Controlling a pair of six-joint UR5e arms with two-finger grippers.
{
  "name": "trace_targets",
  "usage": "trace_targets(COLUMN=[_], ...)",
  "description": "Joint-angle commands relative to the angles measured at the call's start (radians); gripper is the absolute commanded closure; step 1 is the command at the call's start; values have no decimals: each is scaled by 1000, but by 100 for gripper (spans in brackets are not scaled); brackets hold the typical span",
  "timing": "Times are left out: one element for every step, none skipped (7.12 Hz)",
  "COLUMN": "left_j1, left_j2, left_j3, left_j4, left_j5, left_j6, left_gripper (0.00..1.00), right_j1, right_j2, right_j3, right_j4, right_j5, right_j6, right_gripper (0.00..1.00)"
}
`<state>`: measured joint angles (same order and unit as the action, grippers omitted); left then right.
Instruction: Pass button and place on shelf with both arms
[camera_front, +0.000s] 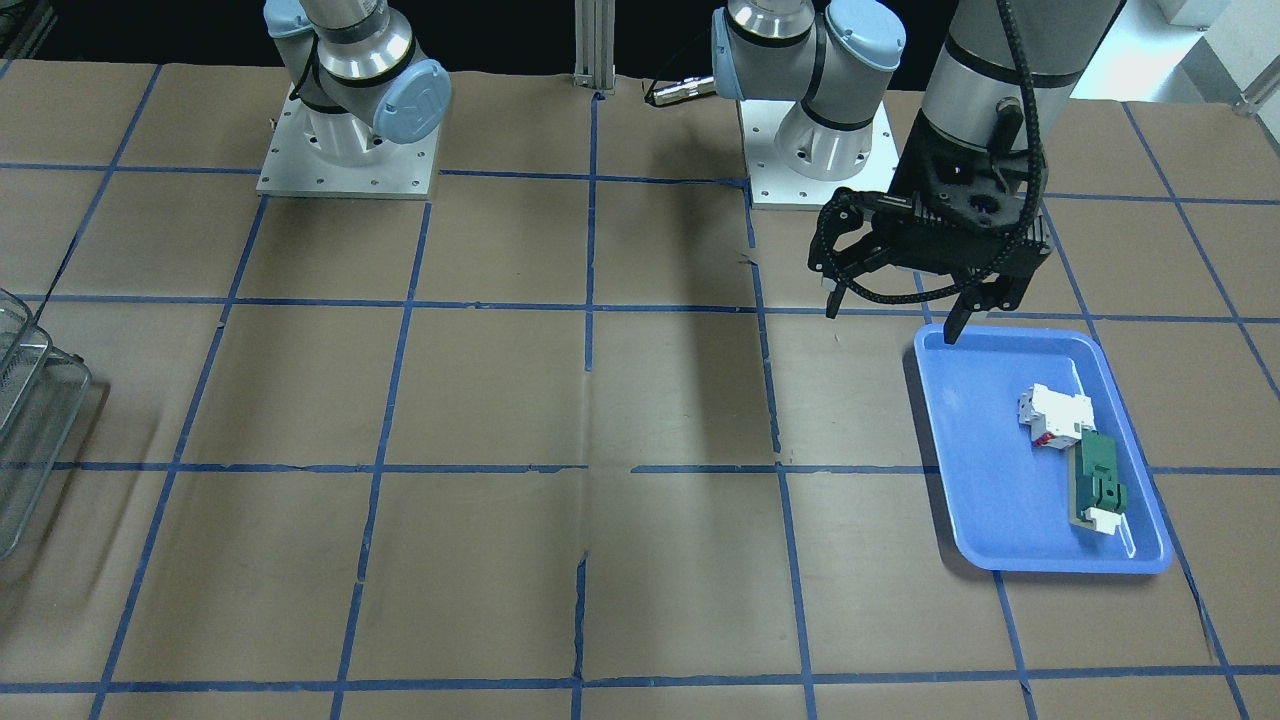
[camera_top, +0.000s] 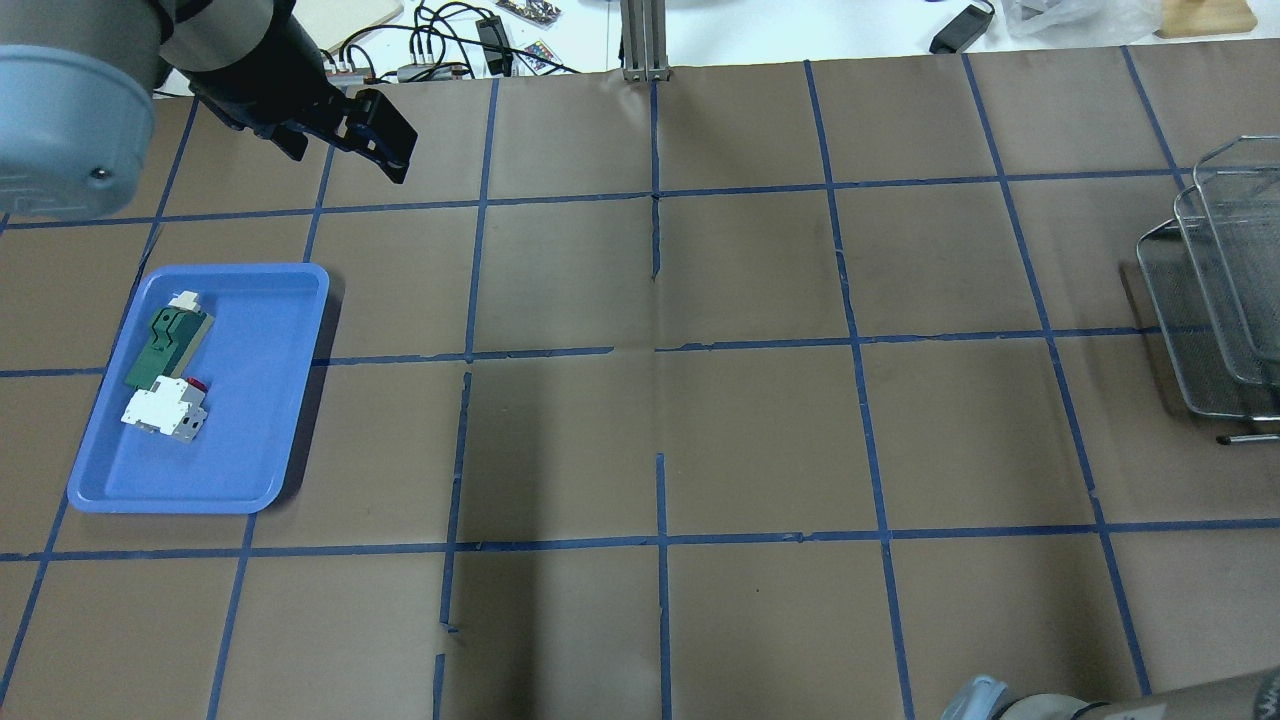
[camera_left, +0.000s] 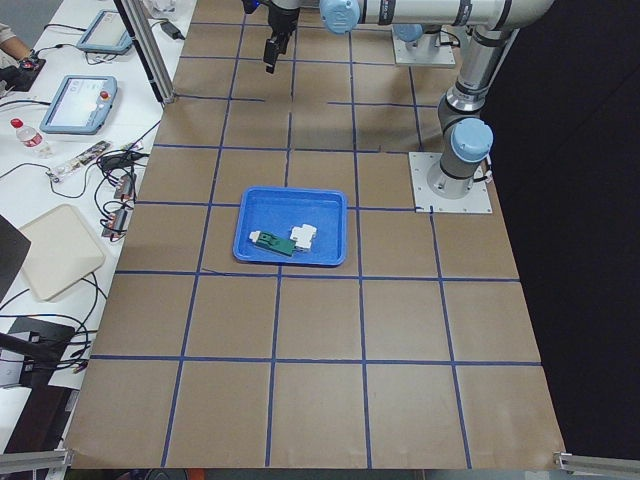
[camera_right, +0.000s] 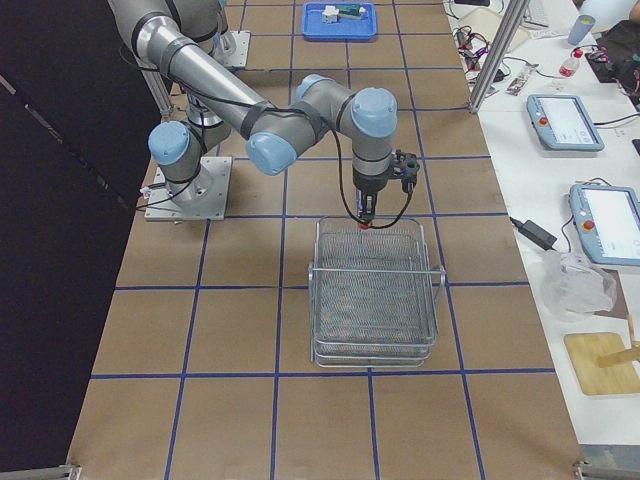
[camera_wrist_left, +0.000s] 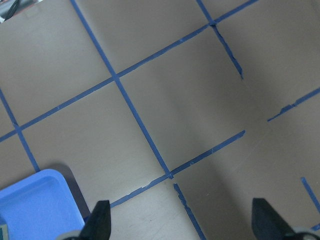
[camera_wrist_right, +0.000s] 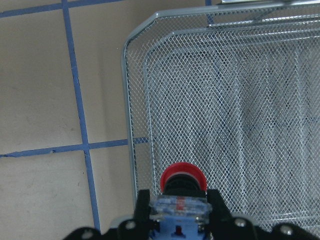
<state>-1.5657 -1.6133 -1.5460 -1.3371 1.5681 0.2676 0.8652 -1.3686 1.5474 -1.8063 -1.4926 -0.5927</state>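
Pinching the button (camera_wrist_right: 183, 177) by its body, the right fingers (camera_wrist_right: 143, 206) hold it just over the shelf (camera_wrist_right: 240, 100), round red cap pointing down. Below them is silvery wire mesh with rounded corners; I cannot tell if the cap touches it. The left fingers (camera_wrist_left: 100, 220) are spread wide above the brown paper table (camera_wrist_left: 175, 60) with blue tape lines (camera_wrist_left: 135, 120). Just beside them sits a smooth blue tray (camera_front: 960, 450) holding a white block (camera_front: 1055, 410) and a flat green part (camera_front: 1098, 478).

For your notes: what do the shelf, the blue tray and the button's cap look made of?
Shelf: silvery metal wire mesh, see-through weave, shiny rim. Blue tray: likely plastic, smooth, uniform colour. Button cap: probably red plastic, smooth rounded dome.
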Motion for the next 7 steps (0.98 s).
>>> trace_targets(left_j1=[3, 1, 1, 3, 3, 6, 6], left_j2=[6, 7, 6, 9, 6, 6, 6], left_j3=[-16, -16, -14, -14, 1, 13, 15], left_j4=[4, -11, -10, -11, -25, -72, -74], left_j5=[21, 27, 26, 27, 27, 27, 26], left_j6=[-79, -93, -191, -259, -278, -289, -289], left_gripper=[0, 0, 0, 0, 0, 0, 0], right_j1=[-15, -31, -32, -32, -34, -34, -32], right_j2=[32, 32, 31, 32, 32, 32, 32], right_j3=[0, 2, 3, 5, 11, 13, 13], right_j4=[-4, -2, -2, -2, -2, -2, -1], right_j5=[5, 5, 5, 6, 6, 0, -5], right_j6=[-10, -12, -12, -12, -12, -10, -10], right_gripper=[97, 90, 76, 34, 24, 23, 23])
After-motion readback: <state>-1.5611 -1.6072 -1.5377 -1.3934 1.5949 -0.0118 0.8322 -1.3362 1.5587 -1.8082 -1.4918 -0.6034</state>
